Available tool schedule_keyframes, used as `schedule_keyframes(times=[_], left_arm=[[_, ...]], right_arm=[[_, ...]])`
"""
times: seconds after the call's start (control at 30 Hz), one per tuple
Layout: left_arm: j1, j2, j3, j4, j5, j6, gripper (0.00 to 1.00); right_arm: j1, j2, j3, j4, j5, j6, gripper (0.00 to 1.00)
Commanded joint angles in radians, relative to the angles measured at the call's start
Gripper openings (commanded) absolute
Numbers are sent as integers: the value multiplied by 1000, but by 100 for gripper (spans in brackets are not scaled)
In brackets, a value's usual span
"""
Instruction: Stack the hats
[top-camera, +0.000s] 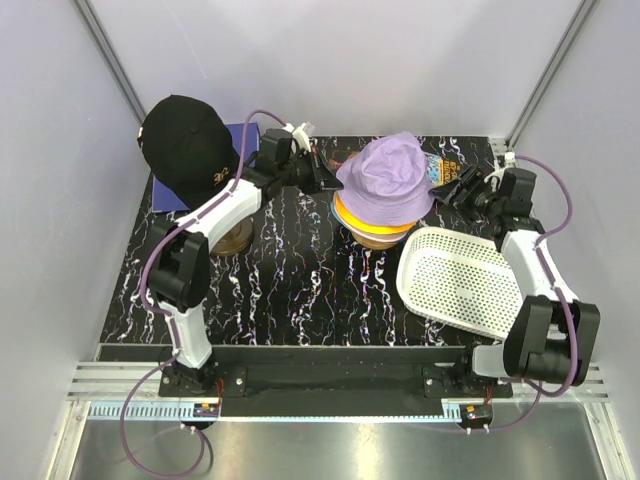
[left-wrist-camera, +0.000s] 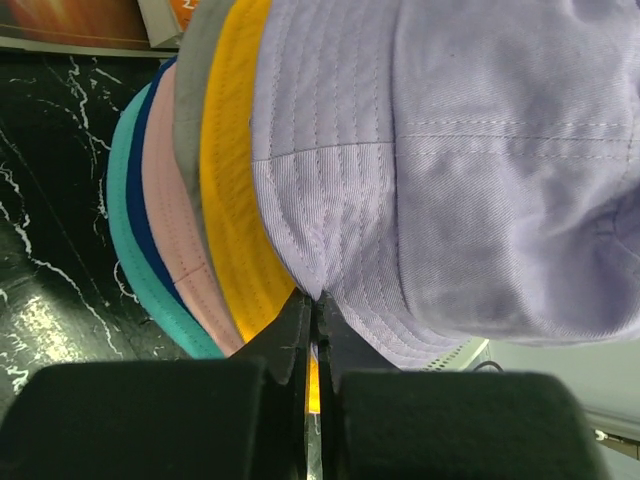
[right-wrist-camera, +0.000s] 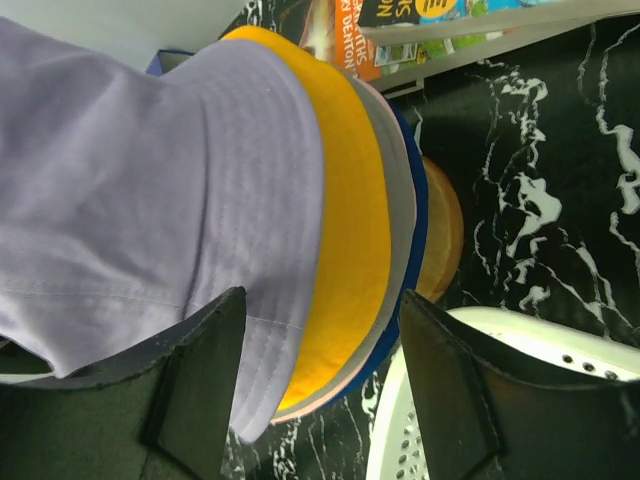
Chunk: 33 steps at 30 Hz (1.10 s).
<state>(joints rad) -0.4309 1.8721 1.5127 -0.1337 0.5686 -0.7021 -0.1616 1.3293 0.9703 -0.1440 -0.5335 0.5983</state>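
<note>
The hats stand stacked at the middle of the table, a lavender hat (top-camera: 385, 178) on top and an orange brim (top-camera: 368, 226) showing under it. The left wrist view shows the layers: lavender hat (left-wrist-camera: 450, 150), orange (left-wrist-camera: 235, 180), pink (left-wrist-camera: 175, 220), blue (left-wrist-camera: 143, 200) and teal (left-wrist-camera: 125, 220). My left gripper (top-camera: 330, 180) (left-wrist-camera: 318, 300) is shut on the lavender brim's left edge. At the right side of the stack my right gripper (top-camera: 450, 190) (right-wrist-camera: 320, 330) stands open, the brims of the lavender hat (right-wrist-camera: 130, 180) and the orange hat (right-wrist-camera: 350, 220) between its fingers. A black cap (top-camera: 185, 148) sits at the far left.
A white perforated basket (top-camera: 460, 280) (right-wrist-camera: 480, 350) lies just right of the stack, under my right arm. A brown stand (right-wrist-camera: 445, 230) carries the stack. Printed books (top-camera: 445, 165) lie at the back, and a blue item (top-camera: 245, 135) lies behind the black cap.
</note>
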Motion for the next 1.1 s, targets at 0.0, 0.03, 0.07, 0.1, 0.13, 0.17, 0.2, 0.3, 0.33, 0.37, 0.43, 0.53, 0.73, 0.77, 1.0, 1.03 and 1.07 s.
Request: schedule_keyframes(times=[0.0, 0.03, 0.07, 0.1, 0.13, 0.17, 0.2, 0.3, 0.33, 0.37, 0.43, 0.53, 0.73, 0.77, 1.0, 1.03, 1.07], left_arm=[[11, 30, 67, -29, -44, 36, 0], [12, 38, 85, -36, -44, 41, 0], [14, 47, 96, -44, -50, 55, 0], [15, 58, 104, -58, -55, 64, 0], [15, 62, 113, -66, -61, 75, 0], [20, 68, 128, -72, -70, 90, 0], [23, 79, 135, -73, -70, 93, 0], [30, 97, 158, -76, -70, 98, 0], [31, 102, 162, -78, -70, 101, 0], [32, 104, 173, -78, -67, 104, 0], [32, 107, 179, -78, -67, 105, 0], [32, 107, 184, -78, -65, 104, 0], [32, 101, 191, -76, -73, 104, 0], [32, 99, 190, -78, -73, 104, 0], [32, 91, 184, -76, -69, 110, 0], [32, 91, 182, -76, -61, 115, 0], [32, 90, 182, -78, -58, 116, 0]], right_arm=[[-13, 39, -62, 328, -146, 141, 71], [-13, 62, -71, 371, -161, 165, 71], [-13, 73, -84, 456, -175, 219, 71], [-15, 82, -103, 501, -195, 244, 72], [-15, 102, -111, 539, -201, 270, 71], [-15, 114, -120, 614, -209, 312, 71], [-15, 123, -131, 647, -223, 331, 71], [-13, 171, -127, 716, -259, 371, 71], [-13, 188, -124, 718, -266, 374, 71], [-13, 194, -120, 722, -269, 368, 71], [-13, 206, -119, 735, -278, 373, 71], [-13, 229, -108, 741, -301, 383, 69], [-13, 231, -93, 640, -333, 390, 66], [-13, 228, -96, 627, -335, 390, 65], [-13, 211, -117, 554, -312, 388, 16], [-13, 212, -114, 543, -298, 371, 10], [-13, 214, -113, 525, -287, 362, 4]])
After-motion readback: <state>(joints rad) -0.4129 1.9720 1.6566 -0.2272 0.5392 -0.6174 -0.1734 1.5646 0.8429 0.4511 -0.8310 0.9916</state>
